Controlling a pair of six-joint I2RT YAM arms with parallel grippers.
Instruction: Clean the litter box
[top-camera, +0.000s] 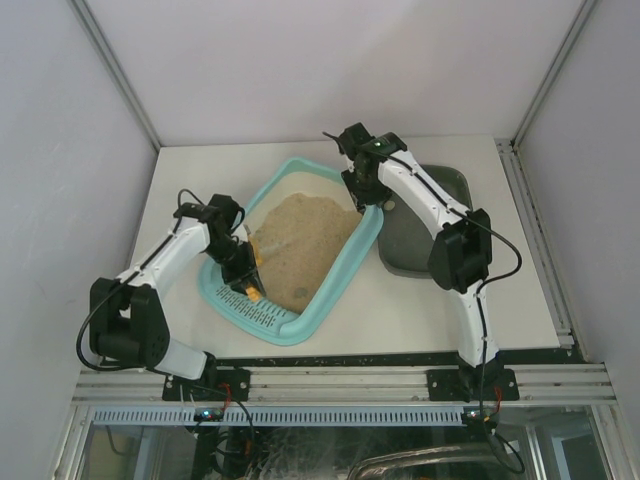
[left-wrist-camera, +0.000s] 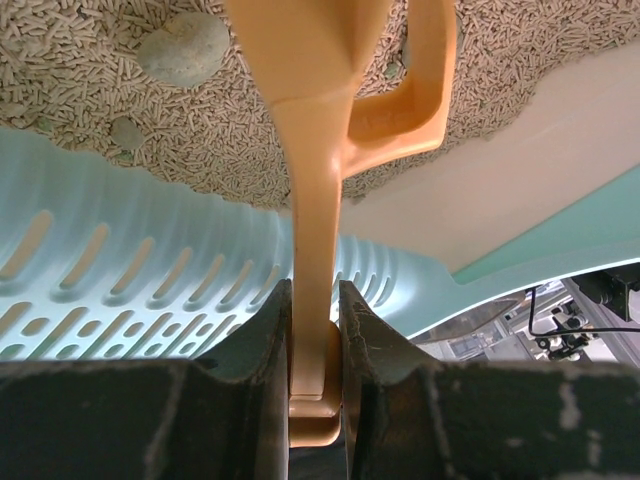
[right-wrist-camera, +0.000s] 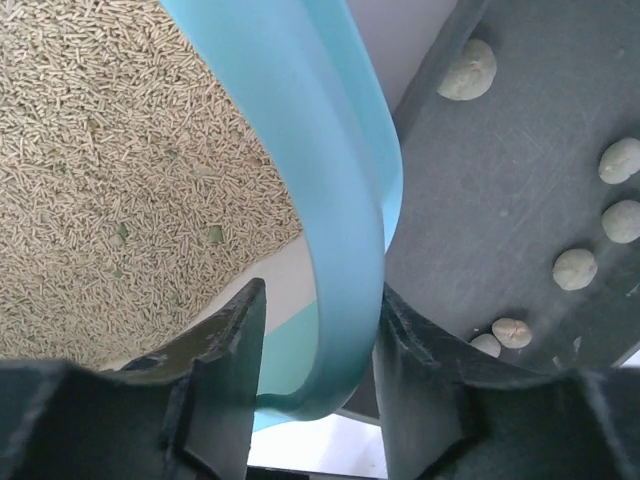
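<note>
The turquoise litter box lies slantwise mid-table, tan litter heaped in its far part and the slotted grate at its near end. My left gripper hangs over the grate end, shut on the handle of an orange scoop. The scoop's head reaches over litter holding grey clumps. My left gripper's jaws pinch the handle. My right gripper straddles the box's far right rim and is closing on it, one finger inside and one outside.
A dark grey tray sits right of the box, touching its rim, and holds several pale clumps. White walls and metal rails enclose the table on three sides. Both arms' cables hang near their bases.
</note>
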